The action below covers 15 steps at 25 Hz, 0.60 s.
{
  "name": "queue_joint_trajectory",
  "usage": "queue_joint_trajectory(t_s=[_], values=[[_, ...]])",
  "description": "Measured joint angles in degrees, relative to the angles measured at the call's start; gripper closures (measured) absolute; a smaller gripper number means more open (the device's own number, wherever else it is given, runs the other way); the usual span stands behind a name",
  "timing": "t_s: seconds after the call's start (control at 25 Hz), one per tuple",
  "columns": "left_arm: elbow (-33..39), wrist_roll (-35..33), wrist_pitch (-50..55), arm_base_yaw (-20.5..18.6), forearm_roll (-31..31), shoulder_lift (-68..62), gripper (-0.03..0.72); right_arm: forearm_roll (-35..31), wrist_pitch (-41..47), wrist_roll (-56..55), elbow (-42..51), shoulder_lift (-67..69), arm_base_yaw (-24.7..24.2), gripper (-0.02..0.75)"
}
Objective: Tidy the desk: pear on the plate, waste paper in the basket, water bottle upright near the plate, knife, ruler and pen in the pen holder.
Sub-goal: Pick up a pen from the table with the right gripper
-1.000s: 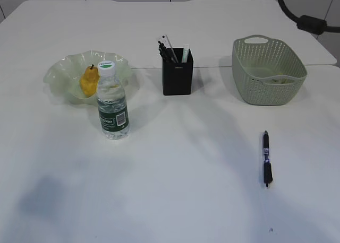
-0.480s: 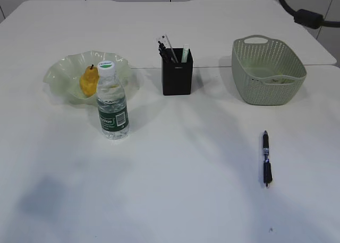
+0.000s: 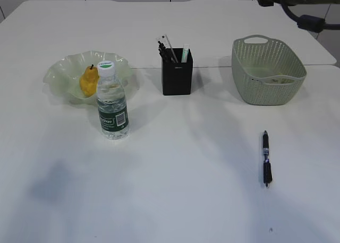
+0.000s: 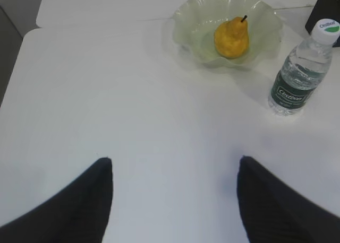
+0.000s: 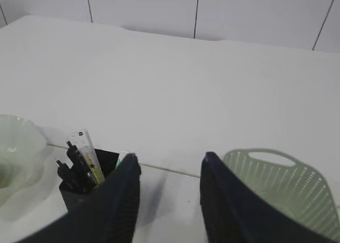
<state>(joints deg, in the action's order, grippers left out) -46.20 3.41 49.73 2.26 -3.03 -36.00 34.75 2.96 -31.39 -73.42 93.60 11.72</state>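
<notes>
The pear [image 3: 88, 81] is seen on the plate [image 3: 61, 73], the water bottle [image 3: 112, 106] upright beside it. 1 pen [image 3: 266, 158] is left lying in front of the basket [image 3: 265, 68], well apart from the pen holder [image 3: 177, 73]. Both the left gripper [image 4: 174, 195] and right gripper [image 5: 170, 192] are held high, parted and empty.

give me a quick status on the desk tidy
Left hand open, empty. Right hand open, empty, high over the table. Pen lying loose, not yet in pen holder. Nothing blocking it.
</notes>
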Motion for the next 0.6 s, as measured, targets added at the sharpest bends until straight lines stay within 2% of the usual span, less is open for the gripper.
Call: queue_joint_trajectory(t_s=[0.52,0.6], values=[[0.0,0.0,-1.4,0.0,0.0,0.0,0.168,-3.2,4.2,6.4,0.0,0.1,0.0,0.447],[0.0,0.0,-1.6,0.0,0.0,0.0,0.169,-5.8,4.5,8.1,0.0,0.1,0.0,0.447]])
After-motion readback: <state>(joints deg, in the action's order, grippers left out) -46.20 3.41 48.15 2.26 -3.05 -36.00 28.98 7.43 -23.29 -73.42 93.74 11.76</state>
